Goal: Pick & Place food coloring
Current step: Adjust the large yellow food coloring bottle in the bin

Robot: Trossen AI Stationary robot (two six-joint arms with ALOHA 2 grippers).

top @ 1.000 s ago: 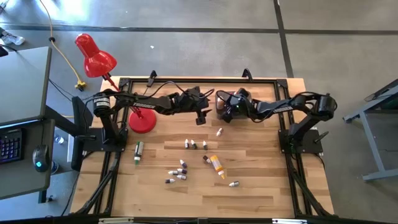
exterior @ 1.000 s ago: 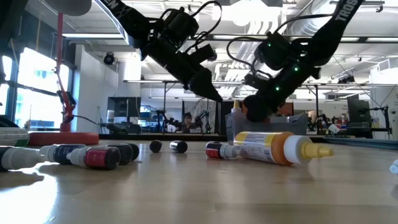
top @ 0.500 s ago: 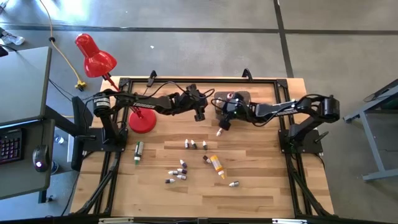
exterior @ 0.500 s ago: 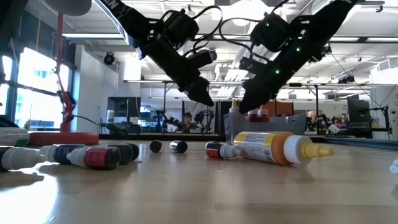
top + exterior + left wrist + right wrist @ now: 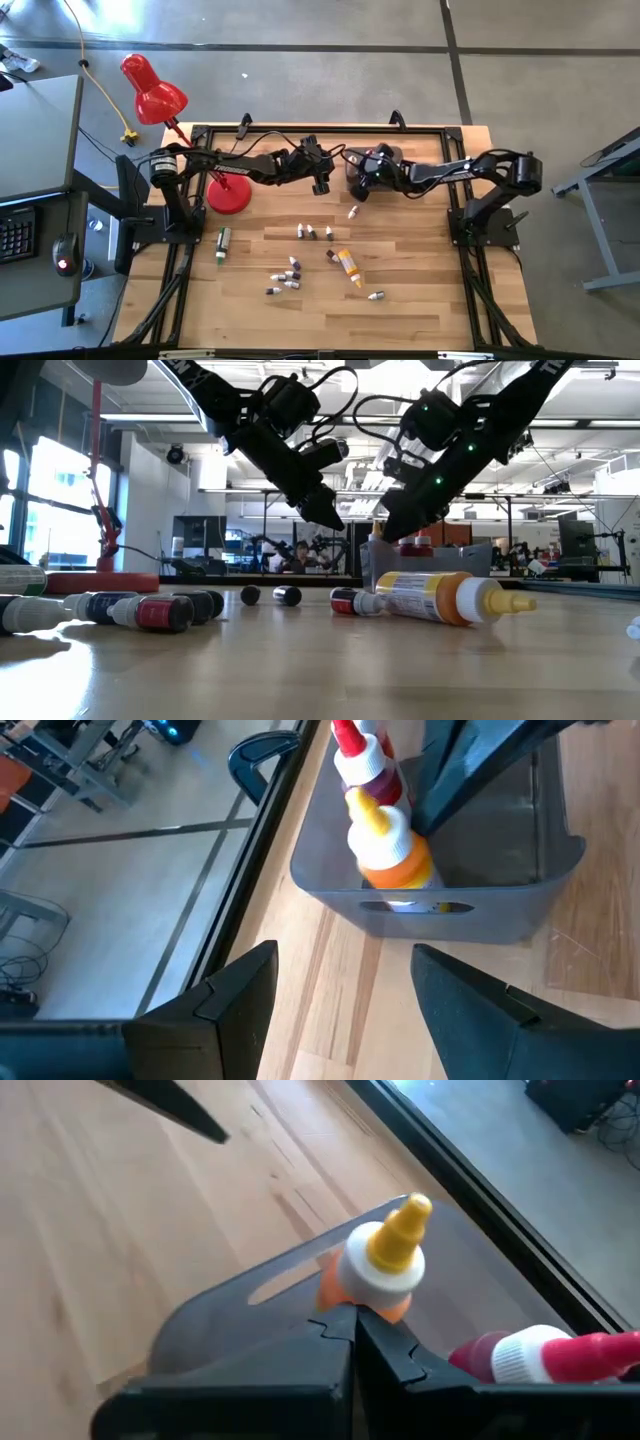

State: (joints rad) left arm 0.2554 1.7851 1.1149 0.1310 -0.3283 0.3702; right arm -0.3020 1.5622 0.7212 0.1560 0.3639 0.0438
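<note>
We see the right gripper [image 5: 352, 1325] with its two dark fingers pressed together and nothing between them; its tip sits just above the near rim of the grey tub [image 5: 230, 1305], close beside the orange bottle [image 5: 385, 1265] inside. In the high view this right gripper [image 5: 355, 192] hangs at the tub's left end, its arm reaching in from the base at the table's right edge. In the low view it slants down steeply toward the tub [image 5: 440, 560].

The left gripper [image 5: 345, 995] has its fingers spread wide and empty, aimed at the tub's outer wall [image 5: 440, 910] from a little way off. From above, the left gripper [image 5: 320, 187] floats just left of the tub, its arm stretched across from the left side, past the red lamp [image 5: 155, 92].

Inside the tub we see three bottles standing: the orange bottle [image 5: 392, 845] with a white collar and yellow tip, and a red bottle [image 5: 365, 765] with a white collar and red tip, just behind it and touching or nearly so, and a second red bottle.

The rest of the food coloring lies on the wooden table [image 5: 420, 300], one small bottle close in front of the tub and the others farther off: a yellow bottle [image 5: 348, 266] on its side near the middle, a green bottle [image 5: 222, 243] toward the left, and small dark-and-white bottles [image 5: 288, 277] scattered between them.
</note>
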